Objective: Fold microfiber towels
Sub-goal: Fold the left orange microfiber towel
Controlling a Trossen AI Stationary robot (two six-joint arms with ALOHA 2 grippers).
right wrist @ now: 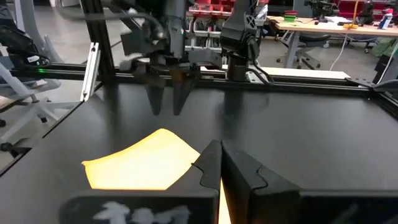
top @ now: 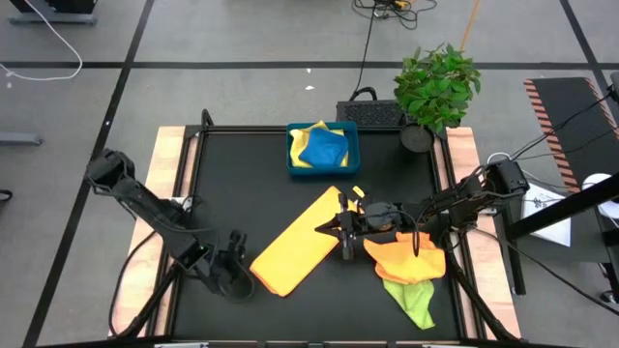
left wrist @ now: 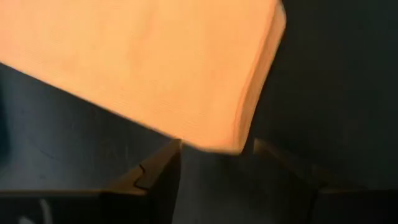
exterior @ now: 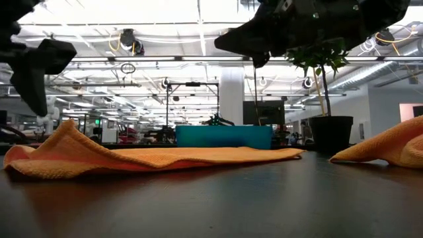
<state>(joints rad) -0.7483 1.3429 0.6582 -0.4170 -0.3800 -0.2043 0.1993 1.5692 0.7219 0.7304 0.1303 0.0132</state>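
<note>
Left gripper [top: 235,275] near the table's [top: 232,174] front edge, jaws parted, holding nothing, just off the near end of the folded orange-yellow towel [top: 298,242] lying diagonally mid-table. Right gripper [top: 345,229], fingers closed and empty, at that towel's far right edge. Crumpled orange towel [top: 406,259] over lime green towel [top: 416,300] at front right. Blue tray [top: 323,149] with blue and yellow towels at the back edge.

Dark jointed arms (black cables), angular jaws
</note>
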